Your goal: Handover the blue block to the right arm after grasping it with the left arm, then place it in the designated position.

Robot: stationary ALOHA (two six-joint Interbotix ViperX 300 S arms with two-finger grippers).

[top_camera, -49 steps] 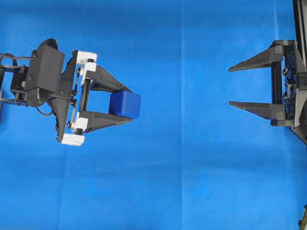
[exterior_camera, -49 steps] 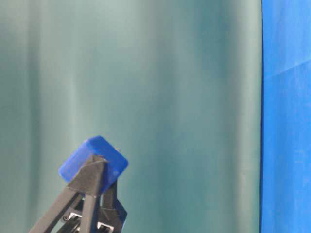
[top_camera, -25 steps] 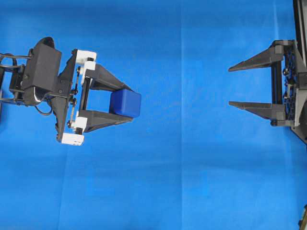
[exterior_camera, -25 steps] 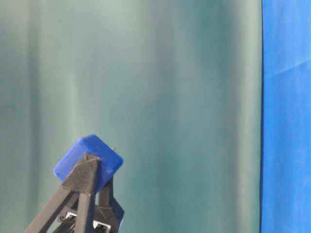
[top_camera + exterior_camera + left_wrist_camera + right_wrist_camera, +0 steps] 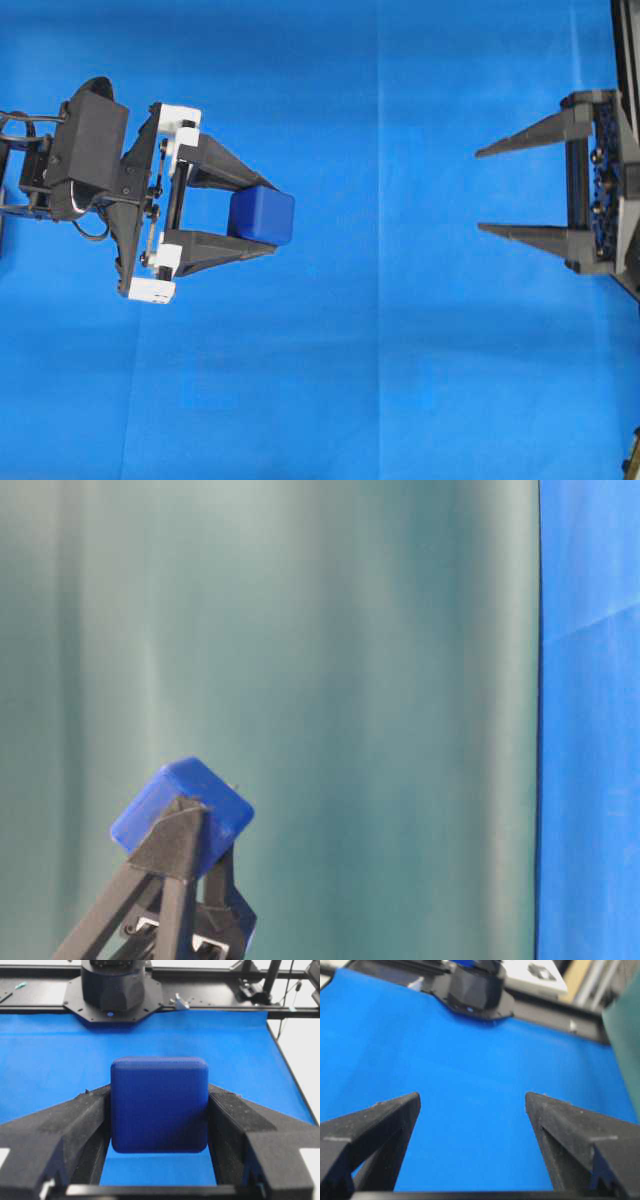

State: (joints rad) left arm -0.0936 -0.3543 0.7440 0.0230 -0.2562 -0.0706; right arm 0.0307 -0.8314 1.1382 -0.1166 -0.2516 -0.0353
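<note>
Gripping the blue block (image 5: 262, 217) between its two pointed black fingers, the left tool (image 5: 268, 216) sits on the left side of the overhead view, its white mounts and black wrist trailing off toward the left edge. The tool is partly closed, its fingers pressed against two opposite faces of the block, which sits out near the fingertips. From the left wrist view the block (image 5: 159, 1104) fills the gap between the fingers (image 5: 60, 1130), one flat face with rounded corners turned toward the camera, and the blue cloth (image 5: 50, 1060) of the tabletop lies below and beyond it. In the table-level view the block (image 5: 182, 807) appears tilted, one corner uppermost, held up in the air against a green curtain (image 5: 350, 680), with the near finger (image 5: 170, 870) crossing its lower face.

Well apart from it, at the right edge of the overhead view, the right tool (image 5: 479, 190) points toward the left one with its jaws spread wide and nothing between them. Its two black fingers (image 5: 530, 132) taper to points on black mounts. The right wrist view shows the same wide gap: the right tool (image 5: 472, 1100) holds nothing, and only blue cloth (image 5: 470, 1060) lies between the fingertips, with a black arm base (image 5: 475, 987) at the far end of the tabletop. Open blue cloth (image 5: 380, 330) separates the two tools.
</note>
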